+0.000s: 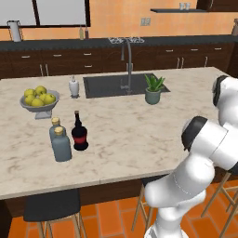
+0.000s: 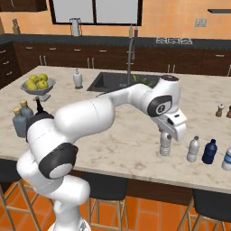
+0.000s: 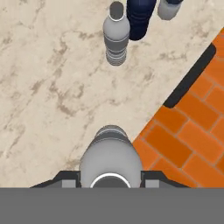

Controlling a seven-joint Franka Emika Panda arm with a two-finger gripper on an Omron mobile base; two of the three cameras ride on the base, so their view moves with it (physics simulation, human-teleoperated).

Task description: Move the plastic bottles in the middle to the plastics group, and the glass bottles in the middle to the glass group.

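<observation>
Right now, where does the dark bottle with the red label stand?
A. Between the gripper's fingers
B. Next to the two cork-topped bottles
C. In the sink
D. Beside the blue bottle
B: the dark bottle stands on the counter right beside the cork-topped bottles, near the fruit bowl.

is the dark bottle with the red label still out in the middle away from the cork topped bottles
No: in the left base view the dark bottle stands right beside the two grey-blue cork-topped bottles, near the fruit bowl.

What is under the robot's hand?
A pale plastic bottle stands on the marble counter, right under the gripper. Its cap is hidden by the hand there.
</observation>
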